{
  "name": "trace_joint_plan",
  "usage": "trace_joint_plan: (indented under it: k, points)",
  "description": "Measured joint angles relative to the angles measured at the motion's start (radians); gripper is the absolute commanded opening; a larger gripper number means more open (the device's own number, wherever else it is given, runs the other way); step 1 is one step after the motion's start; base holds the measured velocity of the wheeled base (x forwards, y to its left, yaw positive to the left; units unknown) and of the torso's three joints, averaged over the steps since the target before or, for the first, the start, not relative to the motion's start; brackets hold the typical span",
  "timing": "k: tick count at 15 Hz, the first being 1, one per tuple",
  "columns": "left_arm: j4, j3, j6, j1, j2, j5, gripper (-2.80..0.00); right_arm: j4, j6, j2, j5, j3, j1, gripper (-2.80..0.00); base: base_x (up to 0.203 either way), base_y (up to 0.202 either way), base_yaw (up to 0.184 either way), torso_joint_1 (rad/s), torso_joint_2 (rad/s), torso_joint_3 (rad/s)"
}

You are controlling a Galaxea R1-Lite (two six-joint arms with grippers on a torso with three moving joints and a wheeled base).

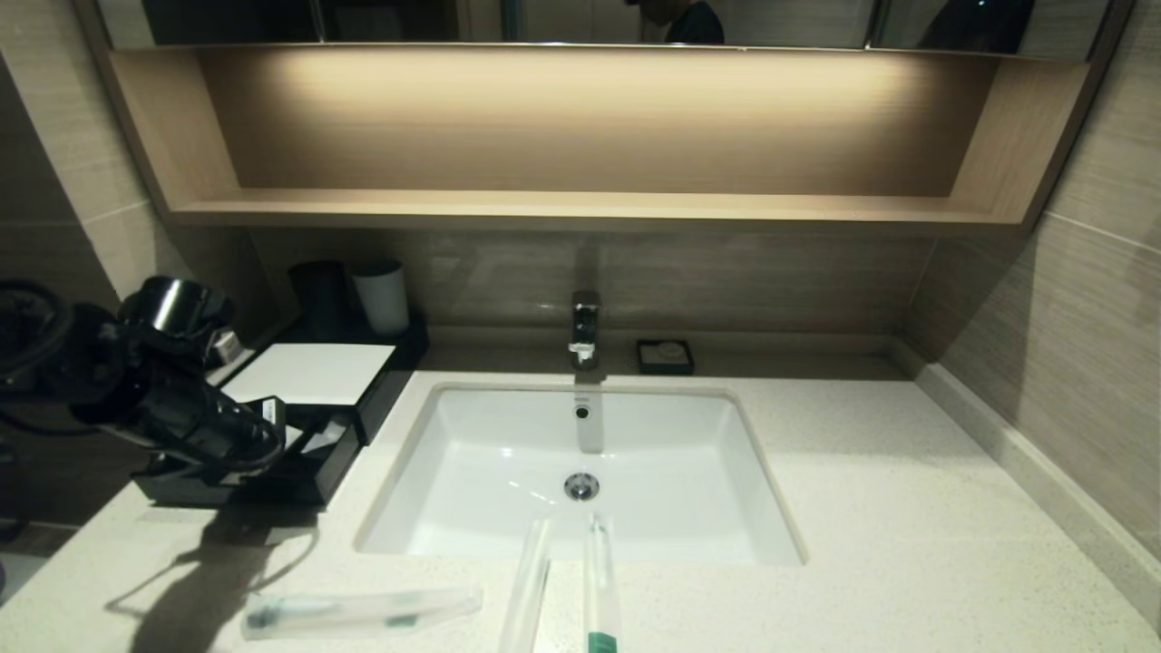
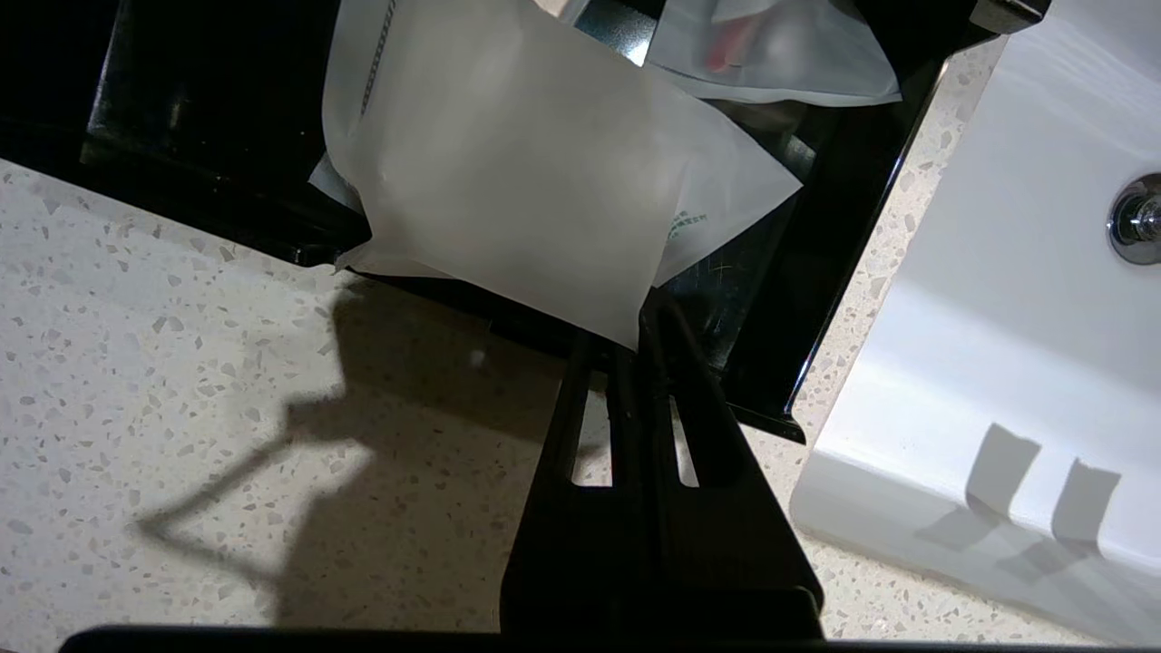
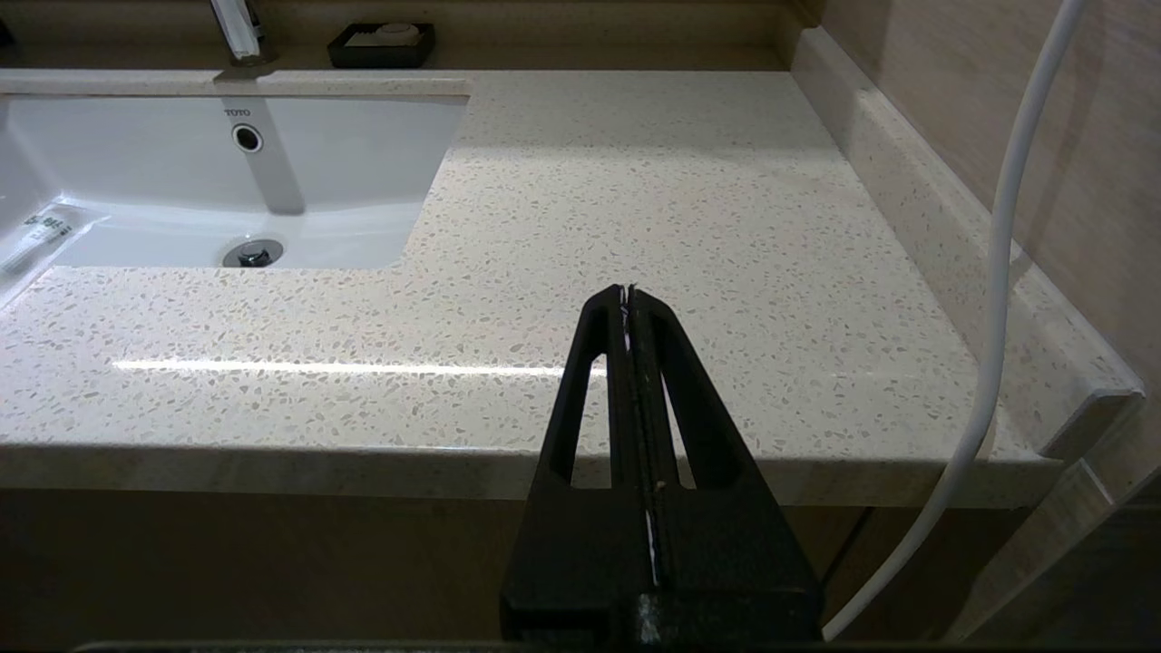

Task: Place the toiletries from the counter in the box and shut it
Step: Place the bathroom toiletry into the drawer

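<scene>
Left wrist view shows what the head view hides: the left pincer (image 2: 639, 331) is clenched on a corner of a soft white sachet (image 2: 517, 172), which hangs over the open drawer (image 2: 816, 299) of the black box (image 1: 308, 408). Another clear packet (image 2: 771, 45) already lies inside the drawer. In the head view the left arm covers the drawer front, so the sachet can't be made out there. Right wrist view alone shows the right pincer (image 3: 628, 292), clenched on nothing, parked off the near edge of the desk (image 3: 635, 199), right of the sink (image 1: 580, 472).

Sachet sits directly at the left pincer tips, spreading away over the drawer.

Three long clear sleeves lie on the desk's near edge: one (image 1: 363, 609) lying crosswise left of the sink, two (image 1: 528, 589) (image 1: 599, 589) side by side, ends poking over the sink rim.

Speckled cream stone top, white basin, tap (image 1: 585, 328), small black dish (image 1: 665, 355) at the far wall, black and white cups (image 1: 354, 297) behind the box, wooden shelf (image 1: 580, 209) above.
</scene>
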Motion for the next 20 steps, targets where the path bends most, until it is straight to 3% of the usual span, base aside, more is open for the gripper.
trace_joint_plan:
  k: [20]
  points:
    - [0.002, -0.059, -0.079, -0.025, 0.104, 0.002, -2.8, 0.0, 0.0, 0.0, 0.0, 0.0, 0.0, -2.8, 0.0, 0.0, 0.0, 0.0, 0.0, 0.0]
